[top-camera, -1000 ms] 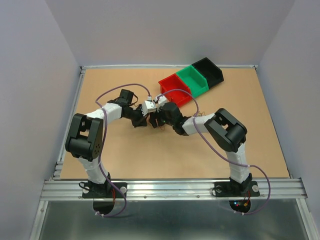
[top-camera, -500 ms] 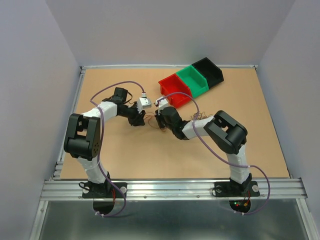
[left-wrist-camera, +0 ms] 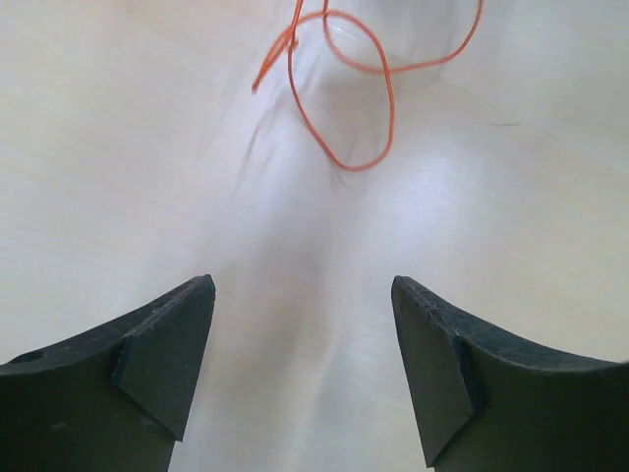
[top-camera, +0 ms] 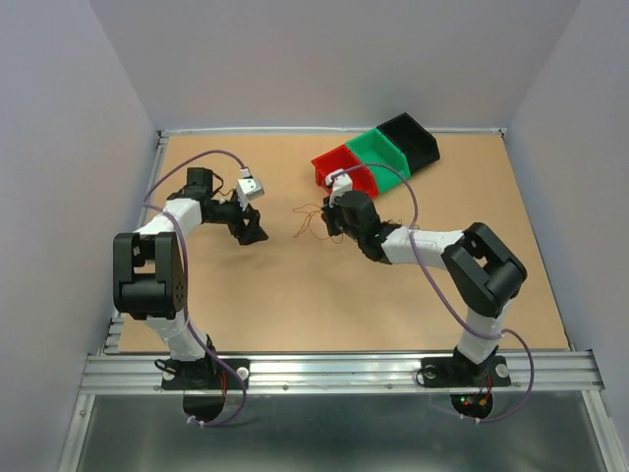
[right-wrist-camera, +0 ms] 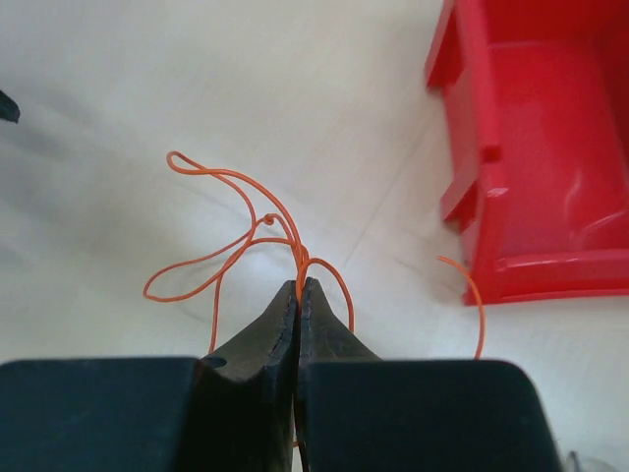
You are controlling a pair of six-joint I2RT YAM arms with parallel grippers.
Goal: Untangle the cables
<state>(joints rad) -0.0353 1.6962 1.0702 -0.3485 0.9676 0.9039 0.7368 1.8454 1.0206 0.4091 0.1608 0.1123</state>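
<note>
Two grippers are seen low over the table [top-camera: 295,305], well apart. At centre left of the top view, the left gripper [top-camera: 250,232] is held with its fingers spread and nothing between them; in its wrist view, a red-orange loop is seen ahead at the top of frame. The cables [top-camera: 311,218], a thin wiry clump, are found at frame centre, trailing left from the right gripper [top-camera: 330,214], whose fingers are pinched together on red-orange strands. A red bin [top-camera: 342,175] is set just upper right, then a green bin [top-camera: 379,157] and a black bin [top-camera: 411,138].
</note>
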